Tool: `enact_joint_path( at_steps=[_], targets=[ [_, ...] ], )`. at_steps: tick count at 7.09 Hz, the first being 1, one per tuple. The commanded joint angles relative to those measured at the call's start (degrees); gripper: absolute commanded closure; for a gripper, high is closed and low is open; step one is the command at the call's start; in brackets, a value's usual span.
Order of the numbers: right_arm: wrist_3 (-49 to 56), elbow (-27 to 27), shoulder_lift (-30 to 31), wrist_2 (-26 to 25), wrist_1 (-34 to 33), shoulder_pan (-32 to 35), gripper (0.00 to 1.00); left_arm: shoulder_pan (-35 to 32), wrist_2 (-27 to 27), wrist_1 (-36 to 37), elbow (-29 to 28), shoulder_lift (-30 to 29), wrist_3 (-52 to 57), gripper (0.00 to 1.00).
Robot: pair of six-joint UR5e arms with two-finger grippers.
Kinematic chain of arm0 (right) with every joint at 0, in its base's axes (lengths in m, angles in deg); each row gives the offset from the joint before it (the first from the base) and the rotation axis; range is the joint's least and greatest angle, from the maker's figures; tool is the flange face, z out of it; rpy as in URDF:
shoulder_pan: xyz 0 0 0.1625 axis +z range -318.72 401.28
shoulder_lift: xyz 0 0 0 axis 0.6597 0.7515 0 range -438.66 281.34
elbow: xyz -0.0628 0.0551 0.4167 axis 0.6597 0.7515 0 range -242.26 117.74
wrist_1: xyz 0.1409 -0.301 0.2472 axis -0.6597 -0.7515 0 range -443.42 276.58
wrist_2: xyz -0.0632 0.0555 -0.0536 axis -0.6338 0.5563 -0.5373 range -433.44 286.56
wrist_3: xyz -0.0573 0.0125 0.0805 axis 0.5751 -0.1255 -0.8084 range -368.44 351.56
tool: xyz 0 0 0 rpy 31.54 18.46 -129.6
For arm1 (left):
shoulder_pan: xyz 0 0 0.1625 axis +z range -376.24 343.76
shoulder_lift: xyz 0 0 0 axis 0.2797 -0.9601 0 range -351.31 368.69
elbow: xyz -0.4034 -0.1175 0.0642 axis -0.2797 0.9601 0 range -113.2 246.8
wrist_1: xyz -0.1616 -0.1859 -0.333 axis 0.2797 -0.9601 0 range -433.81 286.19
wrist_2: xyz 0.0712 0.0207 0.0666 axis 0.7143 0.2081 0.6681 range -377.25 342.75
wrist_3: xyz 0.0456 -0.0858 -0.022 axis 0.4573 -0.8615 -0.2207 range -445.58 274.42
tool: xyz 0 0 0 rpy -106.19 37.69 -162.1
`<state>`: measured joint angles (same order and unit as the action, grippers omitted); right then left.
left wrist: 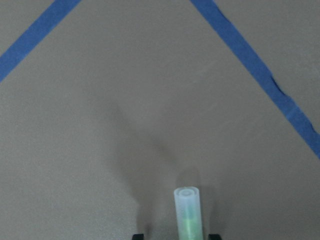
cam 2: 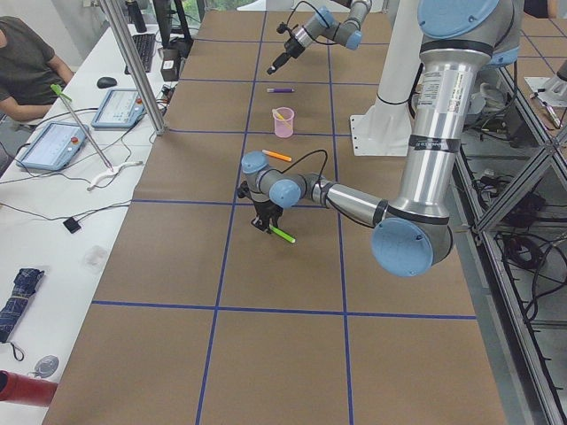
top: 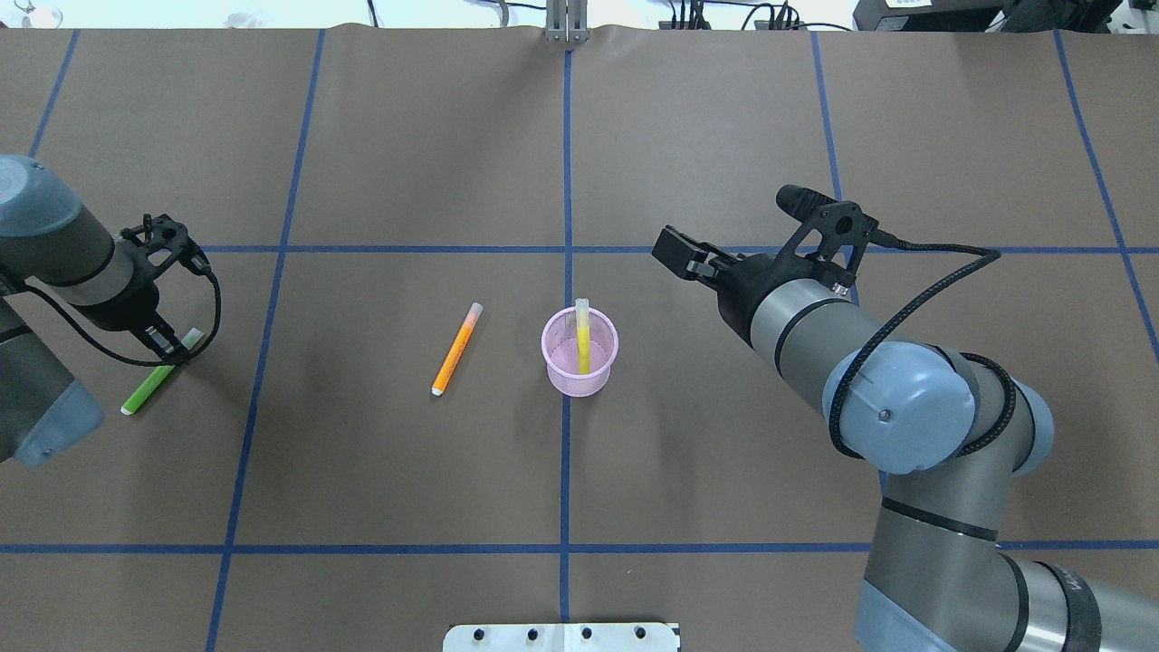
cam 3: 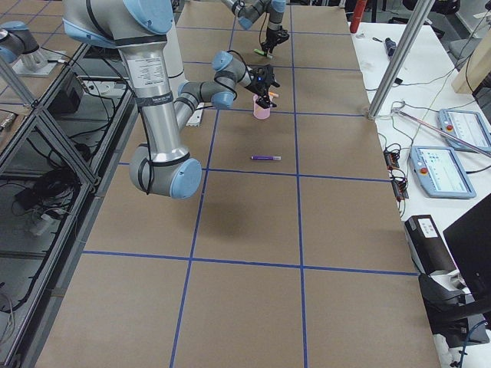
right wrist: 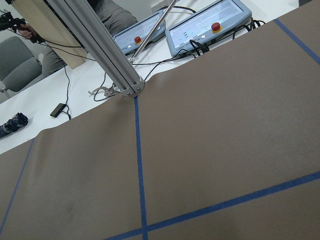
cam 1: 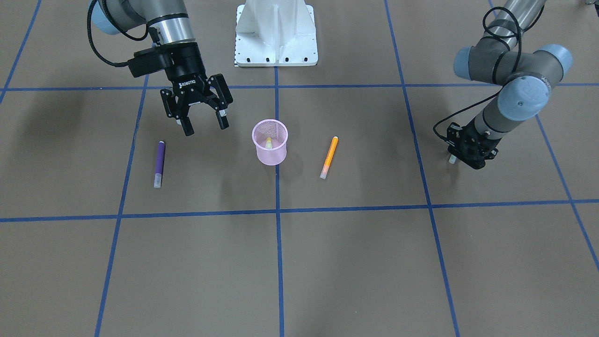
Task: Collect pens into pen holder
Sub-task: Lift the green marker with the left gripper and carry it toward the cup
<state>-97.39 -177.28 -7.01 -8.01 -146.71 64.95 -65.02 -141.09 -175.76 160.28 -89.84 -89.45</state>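
Note:
The pink mesh pen holder (cam 1: 270,149) (top: 579,367) stands at the table's middle with the yellow pen (top: 583,340) upright in it. The orange pen (cam 1: 329,157) (top: 455,349) lies beside the cup on my left side. The purple pen (cam 1: 159,164) (cam 3: 266,158) lies on my right side; my right arm hides it in the overhead view. My right gripper (cam 1: 202,122) is open and empty, above the table between the purple pen and the cup. My left gripper (top: 172,351) (left wrist: 176,236) is down at the table, closing on the green pen (top: 145,391) (left wrist: 188,212) near its pale cap.
The white robot base (cam 1: 276,32) stands at the table's robot side. Blue tape lines (cam 1: 277,210) grid the brown table. A metal post (cam 3: 395,57) and side desks with control tablets (cam 3: 441,170) border the operators' side, where a seated person (cam 2: 27,62) shows.

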Motion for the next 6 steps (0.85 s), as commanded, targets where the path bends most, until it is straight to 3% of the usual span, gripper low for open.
enact_joint_path(
  at_steps=[1, 2, 3, 4, 6],
  targets=[
    [-0.08, -0.03, -0.02, 0.05, 0.0, 0.15, 0.01, 0.0, -0.09, 0.0, -0.4, 0.0, 0.0, 0.88],
    [-0.08, -0.03, -0.02, 0.22, 0.0, 0.41, 0.01, -0.17, -0.44, 0.17, 0.12, 0.0, 0.0, 1.0],
    [0.01, -0.12, 0.07, 3.62, 0.0, 2.15, 0.01, -0.61, -0.87, 1.48, 1.52, -0.43, -0.35, 1.0],
    [0.44, -0.12, 0.24, 13.48, 0.0, 7.04, 0.01, -0.61, -3.58, 3.93, 3.53, -1.91, -0.7, 1.0],
    [6.11, 0.67, 3.3, 29.94, 0.0, 17.41, 0.01, -0.53, -2.13, 4.3, 7.76, -8.13, -8.55, 1.0]
  ],
)
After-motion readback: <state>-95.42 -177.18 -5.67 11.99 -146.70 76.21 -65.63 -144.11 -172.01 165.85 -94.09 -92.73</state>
